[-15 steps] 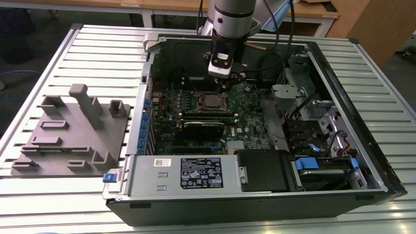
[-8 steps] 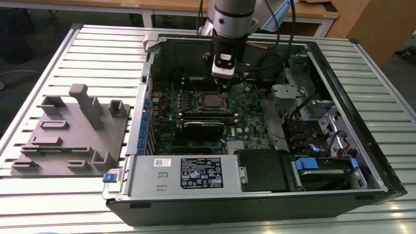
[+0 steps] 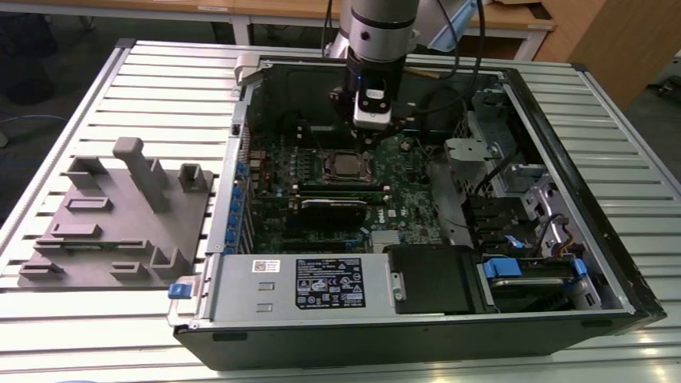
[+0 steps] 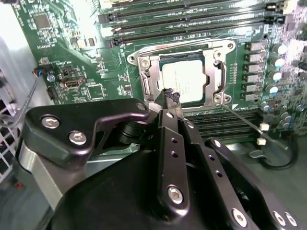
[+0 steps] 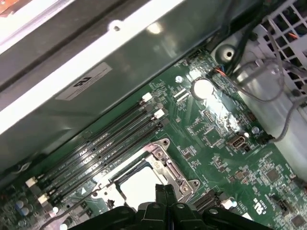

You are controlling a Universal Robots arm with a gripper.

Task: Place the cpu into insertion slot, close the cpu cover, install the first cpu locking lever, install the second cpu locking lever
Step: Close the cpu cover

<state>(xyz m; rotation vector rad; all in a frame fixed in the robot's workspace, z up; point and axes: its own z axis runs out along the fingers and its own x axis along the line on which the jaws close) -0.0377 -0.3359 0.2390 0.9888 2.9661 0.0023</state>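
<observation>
Just beyond the gripper [image 4: 171, 97], shut and empty, the cpu [image 4: 184, 81] sits in the insertion slot [image 4: 146, 72].

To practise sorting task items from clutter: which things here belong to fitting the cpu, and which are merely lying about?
Job in hand: cpu, insertion slot, cpu cover, locking lever, gripper.
Lying about: memory slots, grey moulded tray, black card, power supply.
</observation>
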